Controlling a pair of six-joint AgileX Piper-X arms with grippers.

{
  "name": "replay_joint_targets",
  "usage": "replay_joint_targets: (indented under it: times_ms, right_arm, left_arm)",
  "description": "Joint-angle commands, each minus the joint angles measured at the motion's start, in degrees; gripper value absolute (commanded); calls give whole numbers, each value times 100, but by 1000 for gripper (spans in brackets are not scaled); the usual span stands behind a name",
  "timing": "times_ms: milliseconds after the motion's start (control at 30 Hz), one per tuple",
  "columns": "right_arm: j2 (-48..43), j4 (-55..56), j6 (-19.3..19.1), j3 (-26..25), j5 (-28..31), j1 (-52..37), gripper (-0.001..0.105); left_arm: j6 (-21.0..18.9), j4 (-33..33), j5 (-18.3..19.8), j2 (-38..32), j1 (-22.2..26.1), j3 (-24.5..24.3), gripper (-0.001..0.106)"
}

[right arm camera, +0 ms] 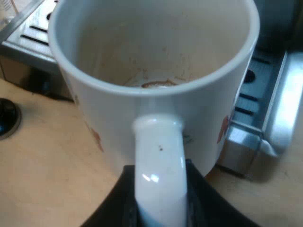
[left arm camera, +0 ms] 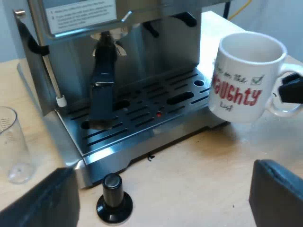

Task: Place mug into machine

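Within right pincer, mug by handle

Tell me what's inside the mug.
The mug, held by its handle in the right gripper, holds no drink: only a brown ring and faint stains on its bottom. The near part of the bottom is hidden behind its own wall.

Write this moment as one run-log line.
mug: empty, stained, beside machine tray, not yet on it | right claw: shut on its handle | left claw: open, near tamper
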Motion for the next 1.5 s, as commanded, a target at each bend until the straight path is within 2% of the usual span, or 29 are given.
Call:
replay_joint_targets:
  times_ms: [33, 133, 200, 600, 733, 900, 1167, 1300, 1500]
  right_arm:
    - [202, -430, -78, -344, 59, 7, 0]
    - [679, -485, -78, -647, 44, 7, 0]
    - [989, -660, -78, -795, -18, 7, 0]
    - [2085, -1178, -34, -1418, 6, 222, 0]
    - [2400, -1178, -12, -1646, 242, 222, 0]
    - [2736, -1178, 186, -1945, 213, 222, 0]
    - [3049, -1178, 214, -2187, 213, 222, 0]
    - [3046, -1307, 217, -2185, 453, 222, 0]
    - [3157, -1349, 229, -2185, 432, 233, 0]
  left_arm:
    - [-74, -128, -88, -26, -28, 84, 74]
    - [-74, -369, -23, -26, -28, 220, 74]
    - [-74, -429, 187, -26, -28, 243, 74]
    - [-52, -620, 229, -26, -28, 241, 74]
    - [-52, -641, 403, -26, -28, 241, 74]
    - [-52, -639, 426, -26, -28, 241, 74]
    - [-52, -639, 493, -26, -28, 241, 74]
    - [-36, -639, 530, -26, -28, 241, 74]
    - [-36, -670, 556, -26, -28, 241, 74]
